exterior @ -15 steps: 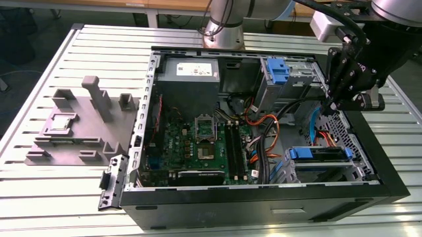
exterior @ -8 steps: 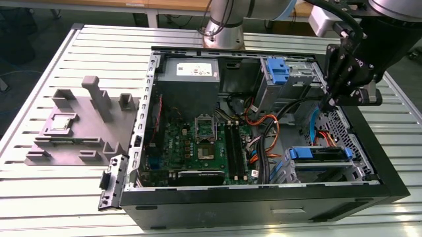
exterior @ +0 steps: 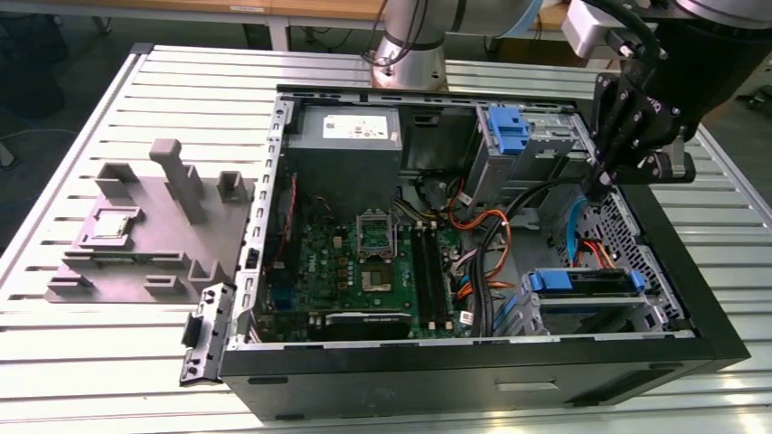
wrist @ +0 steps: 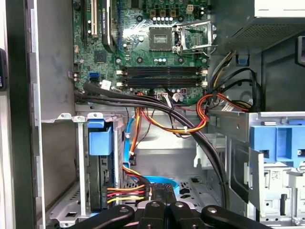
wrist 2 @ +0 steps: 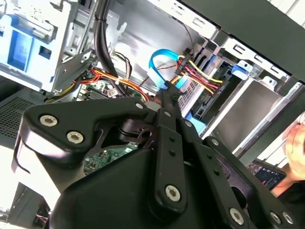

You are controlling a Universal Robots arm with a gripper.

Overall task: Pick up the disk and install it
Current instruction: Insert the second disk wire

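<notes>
open computer case (exterior: 711,298) on a slatted metal table (exterior: 145,362), side panel off, motherboard (exterior: 362,271) exposed. i have the gripper (exterior: 599,185) hanging over the drive cages at the exterior view's right; in both wrist views its fingers meet at the tip with nothing between them, so i read it as closed and empty. the disk (exterior: 581,282), as far as i can judge, is the blue-framed unit sitting in the lower bay, near the case's front wall; in the first wrist view it stands on edge in the cage, blue carrier (wrist: 100,139) on top, dark side below. i see no label from here. i expect it to be rigid and fairly heavy for its size, its metal faces slick and its board and connectors unforgiving of knocks, so i would take it by the plastic carrier's edges. red, yellow and black power leads (wrist: 125,190) and a blue data ribbon (wrist: 162,181) run just beside it.
</notes>
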